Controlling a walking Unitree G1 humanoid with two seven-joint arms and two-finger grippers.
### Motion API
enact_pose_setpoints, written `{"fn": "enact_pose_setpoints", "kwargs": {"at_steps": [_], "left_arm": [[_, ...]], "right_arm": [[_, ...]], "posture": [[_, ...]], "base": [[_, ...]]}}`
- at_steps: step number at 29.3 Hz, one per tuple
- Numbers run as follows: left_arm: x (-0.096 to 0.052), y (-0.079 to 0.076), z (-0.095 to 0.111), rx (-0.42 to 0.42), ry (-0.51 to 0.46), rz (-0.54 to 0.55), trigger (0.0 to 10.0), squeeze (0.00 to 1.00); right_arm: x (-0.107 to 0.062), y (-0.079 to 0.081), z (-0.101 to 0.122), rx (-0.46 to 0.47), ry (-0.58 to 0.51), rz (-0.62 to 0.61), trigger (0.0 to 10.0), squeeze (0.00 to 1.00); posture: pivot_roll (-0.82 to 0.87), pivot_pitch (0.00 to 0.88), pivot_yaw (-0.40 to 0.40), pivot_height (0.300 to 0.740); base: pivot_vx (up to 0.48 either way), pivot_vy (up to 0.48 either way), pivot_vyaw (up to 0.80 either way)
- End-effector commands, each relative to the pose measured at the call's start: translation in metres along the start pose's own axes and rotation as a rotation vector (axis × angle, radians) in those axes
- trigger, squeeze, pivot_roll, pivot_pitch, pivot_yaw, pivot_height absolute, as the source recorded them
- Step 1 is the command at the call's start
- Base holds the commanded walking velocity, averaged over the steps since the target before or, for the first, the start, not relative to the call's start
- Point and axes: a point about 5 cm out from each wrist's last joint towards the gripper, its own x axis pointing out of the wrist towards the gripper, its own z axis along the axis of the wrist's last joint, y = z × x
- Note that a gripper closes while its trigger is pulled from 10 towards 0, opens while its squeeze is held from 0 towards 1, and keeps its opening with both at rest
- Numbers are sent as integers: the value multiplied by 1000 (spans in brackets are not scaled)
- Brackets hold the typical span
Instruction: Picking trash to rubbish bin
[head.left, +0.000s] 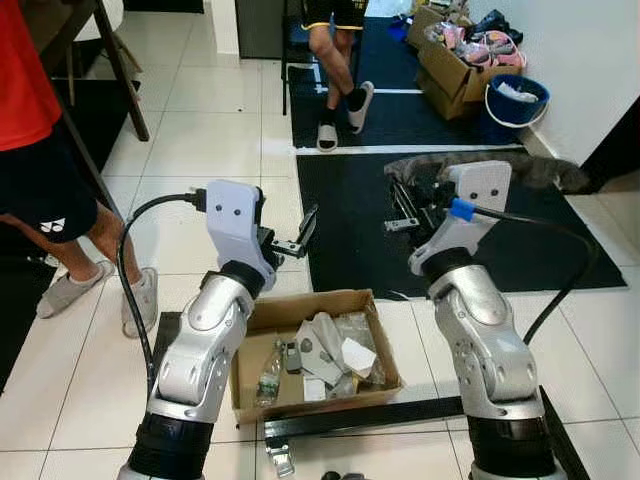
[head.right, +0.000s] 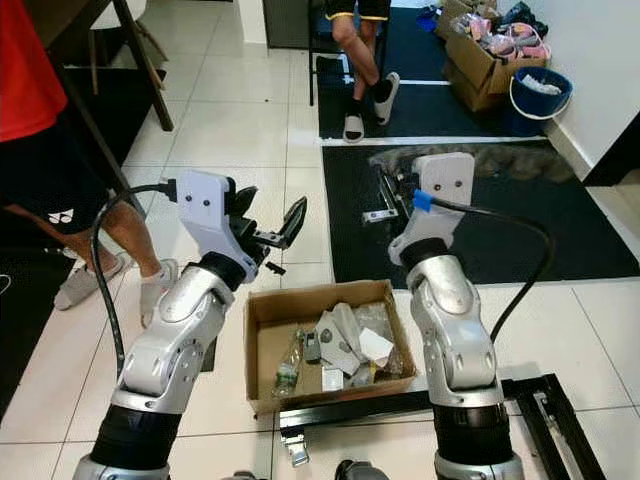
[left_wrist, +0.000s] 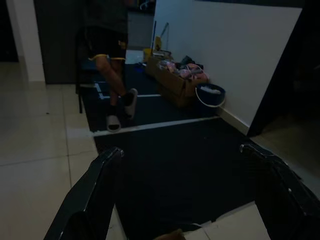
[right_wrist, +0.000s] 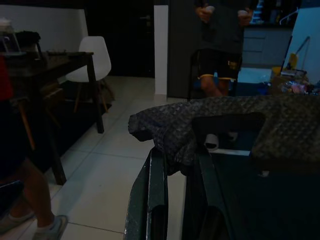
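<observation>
One cardboard box (head.left: 252, 345) of trash sits on the tile floor between the robot's two arms. Beyond the box, the left gripper (head.left: 297, 235) hangs with fingers spread apart, holding nothing. The right gripper (head.left: 408, 213) is clamped on one dark crumpled sheet (head.left: 500, 170), stretched crosswise above the black mat (head.left: 350, 240). Farther off stand two people, one blue bucket (head.left: 515, 105) and one filled carton (head.left: 450, 75).

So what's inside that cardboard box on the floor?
The cardboard box holds a plastic bottle, crumpled paper and clear wrappers. Whatever lies beneath them is covered.
</observation>
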Motion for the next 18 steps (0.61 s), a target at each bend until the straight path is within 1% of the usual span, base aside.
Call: {"fn": "enact_pose_setpoints", "kwargs": {"at_steps": [1, 12, 15, 18], "left_arm": [[-3, 1, -4, 4, 11, 9, 10000, 0], [-3, 1, -4, 15, 7, 7, 10000, 0], [-3, -1, -4, 35, 7, -5, 10000, 0], [-3, -3, -4, 49, 10, -18, 10000, 0]], "right_arm": [[-2, 0, -4, -3, 9, 0, 10000, 0], [-2, 1, -5, -11, 13, 10, 10000, 0], [-1, 1, -5, -13, 12, 14, 10000, 0], [-1, 2, -5, -15, 12, 16, 10000, 0]], "posture": [[-36, 159, -18, 740], [-36, 158, -20, 740], [-37, 156, -22, 740], [-37, 156, -22, 740]], "base": [[0, 0, 0], [0, 0, 0], [0, 0, 0], [0, -480, 0]]}}
